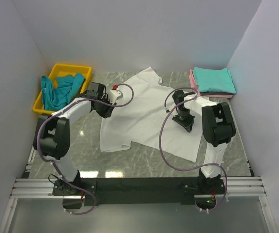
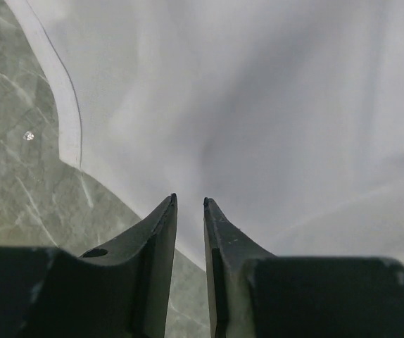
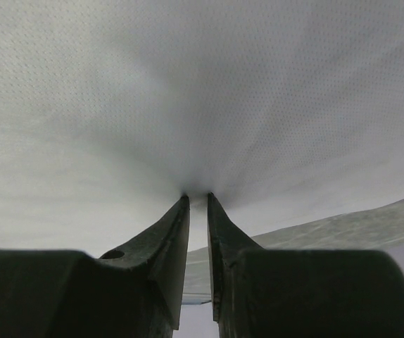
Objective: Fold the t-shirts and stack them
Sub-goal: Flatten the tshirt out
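A white t-shirt [image 1: 144, 114] lies spread and rumpled on the marble table. My left gripper [image 1: 105, 109] is low at the shirt's left edge. In the left wrist view its jaws [image 2: 189, 203] stand a narrow gap apart over the hem [image 2: 68, 105], with no cloth pinched between them. My right gripper [image 1: 184, 121] is on the shirt's right part. In the right wrist view it [image 3: 196, 196] is shut on the white cloth [image 3: 202, 91], which puckers at the tips. A teal t-shirt [image 1: 61, 90] lies crumpled in the tray. Folded teal [image 1: 213, 79] and pink [image 1: 193, 81] t-shirts are stacked at the back right.
A yellow plastic tray [image 1: 72, 68] stands at the back left. White walls close in the table at the left, back and right. Purple cables [image 1: 163, 141] loop beside both arms. Bare marble [image 1: 130, 162] shows in front of the shirt.
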You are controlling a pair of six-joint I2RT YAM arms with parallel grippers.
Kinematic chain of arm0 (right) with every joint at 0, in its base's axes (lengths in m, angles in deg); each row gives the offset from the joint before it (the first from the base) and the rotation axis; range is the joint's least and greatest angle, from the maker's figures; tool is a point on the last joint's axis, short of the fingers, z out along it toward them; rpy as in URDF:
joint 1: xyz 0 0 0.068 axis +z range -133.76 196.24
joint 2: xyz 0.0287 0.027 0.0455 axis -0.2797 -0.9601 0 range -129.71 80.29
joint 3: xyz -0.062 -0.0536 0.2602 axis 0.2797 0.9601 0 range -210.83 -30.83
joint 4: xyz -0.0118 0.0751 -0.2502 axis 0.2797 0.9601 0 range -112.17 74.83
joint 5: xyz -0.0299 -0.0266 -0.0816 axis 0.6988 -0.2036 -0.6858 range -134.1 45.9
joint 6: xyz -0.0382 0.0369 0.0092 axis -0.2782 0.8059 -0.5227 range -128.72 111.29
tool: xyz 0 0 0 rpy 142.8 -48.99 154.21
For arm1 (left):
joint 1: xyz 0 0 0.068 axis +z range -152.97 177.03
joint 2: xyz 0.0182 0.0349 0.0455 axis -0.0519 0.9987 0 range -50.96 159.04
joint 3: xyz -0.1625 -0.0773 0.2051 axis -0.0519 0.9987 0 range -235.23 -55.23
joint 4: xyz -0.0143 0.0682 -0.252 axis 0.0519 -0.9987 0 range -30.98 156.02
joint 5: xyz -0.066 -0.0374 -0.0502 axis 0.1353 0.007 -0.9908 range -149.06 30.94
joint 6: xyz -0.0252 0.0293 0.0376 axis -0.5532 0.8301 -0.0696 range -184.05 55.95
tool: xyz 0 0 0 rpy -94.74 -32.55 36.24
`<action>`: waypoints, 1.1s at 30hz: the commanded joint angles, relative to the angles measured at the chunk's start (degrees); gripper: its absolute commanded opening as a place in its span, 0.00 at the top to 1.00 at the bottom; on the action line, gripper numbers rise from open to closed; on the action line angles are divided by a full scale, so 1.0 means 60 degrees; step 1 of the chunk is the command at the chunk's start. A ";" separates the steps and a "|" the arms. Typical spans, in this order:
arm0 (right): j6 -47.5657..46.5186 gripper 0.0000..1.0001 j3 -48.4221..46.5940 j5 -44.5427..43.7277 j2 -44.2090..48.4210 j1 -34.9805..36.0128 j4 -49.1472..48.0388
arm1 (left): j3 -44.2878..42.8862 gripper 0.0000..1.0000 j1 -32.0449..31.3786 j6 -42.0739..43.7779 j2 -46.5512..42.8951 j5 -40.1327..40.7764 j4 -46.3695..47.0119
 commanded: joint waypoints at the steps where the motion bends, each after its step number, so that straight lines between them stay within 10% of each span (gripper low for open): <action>1: -0.0067 0.77 0.0015 -0.0053 0.0036 -0.0096 -0.0501 | -0.0042 0.72 -0.0060 0.0120 0.0398 0.0815 0.0793; 11: 0.0035 0.77 -0.1274 0.0093 -0.0638 -0.0037 0.0040 | 0.2960 0.76 0.0072 0.0823 -0.0534 0.1960 0.1161; 20: -0.0183 0.77 -0.1320 0.0430 -0.0508 0.0402 0.0305 | 0.4281 0.78 -0.0235 0.0383 -0.3670 0.0835 -0.1987; 25: -0.0404 0.77 -0.0514 0.0504 0.0108 0.0388 0.0144 | 0.2952 0.77 -0.0309 -0.0054 -0.4260 -0.0118 -0.2254; 33: -0.0024 0.77 -0.0821 0.0855 0.0474 0.0183 0.0217 | -0.1365 0.68 -0.0236 -0.1505 -0.0425 0.0261 0.0264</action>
